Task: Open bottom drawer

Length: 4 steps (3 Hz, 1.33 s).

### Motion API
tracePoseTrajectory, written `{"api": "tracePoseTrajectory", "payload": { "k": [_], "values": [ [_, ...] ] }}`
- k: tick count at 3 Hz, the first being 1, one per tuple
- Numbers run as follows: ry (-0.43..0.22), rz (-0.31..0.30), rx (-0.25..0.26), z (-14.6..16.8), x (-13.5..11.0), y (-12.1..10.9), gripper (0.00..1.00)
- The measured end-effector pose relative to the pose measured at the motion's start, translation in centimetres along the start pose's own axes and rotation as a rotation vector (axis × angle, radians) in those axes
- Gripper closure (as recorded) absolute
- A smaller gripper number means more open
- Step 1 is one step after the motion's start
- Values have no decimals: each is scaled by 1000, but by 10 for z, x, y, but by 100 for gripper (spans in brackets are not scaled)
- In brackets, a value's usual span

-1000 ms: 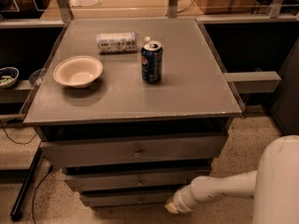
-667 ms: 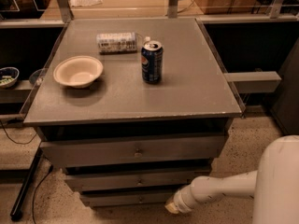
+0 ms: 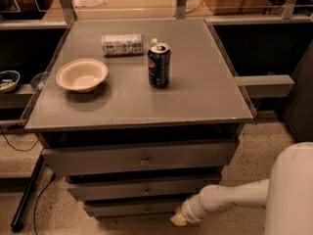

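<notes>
- Three grey drawer fronts are stacked in the square grey metal cabinet (image 3: 205,92); the bottom drawer (image 3: 127,208), the slimmest panel, sits lowest in the cabinet, just above the speckled floor (image 3: 244,165)
- Gripper position: the pale-tipped gripper (image 3: 179,219) on the white tubular arm (image 3: 230,199) is low at the cabinet's front right, by the right end of the bottom drawer's panel; contact cannot be confirmed, and whether it is spread or closed cannot be told
- Knob: the bottom drawer's knob is faintly visible on the cabinet's centre line, below the small round knob (image 3: 145,191) of the middle drawer
- Step in hand (judgement): approach to the knob. Shift the gripper towards the cabinet's centre line, level with the slim panel, seat squarely on the knob, then pull straight out, square to the cabinet front
- Edges: the middle drawer front (image 3: 146,186) lies just above and the floor just below, so the vertical working band is narrow
- Open room: the floor before the cabinet front appears free for the pull; a black pole (image 3: 27,195) lies at the cabinet's left, well apart from that path
- Load on the cabinet top: an upright blue drink can (image 3: 159,65), a cream round bowl (image 3: 81,75) and a white printed can (image 3: 122,44) on its side; pull smoothly to avoid shaking them
</notes>
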<state>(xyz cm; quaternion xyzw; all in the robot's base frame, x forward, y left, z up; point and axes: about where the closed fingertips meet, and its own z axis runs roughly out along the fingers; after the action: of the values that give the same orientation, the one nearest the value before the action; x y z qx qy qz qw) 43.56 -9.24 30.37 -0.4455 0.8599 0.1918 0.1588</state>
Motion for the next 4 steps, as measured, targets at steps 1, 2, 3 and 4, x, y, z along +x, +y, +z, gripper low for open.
{"api": "tracePoseTrajectory", "payload": {
  "k": [1, 2, 3, 4],
  "values": [
    [0, 0, 0, 0, 0, 0, 3],
    [0, 0, 0, 0, 0, 0, 0],
    [0, 0, 0, 0, 0, 0, 0],
    [-5, 38, -46, 36, 26, 4, 0]
  ]
}}
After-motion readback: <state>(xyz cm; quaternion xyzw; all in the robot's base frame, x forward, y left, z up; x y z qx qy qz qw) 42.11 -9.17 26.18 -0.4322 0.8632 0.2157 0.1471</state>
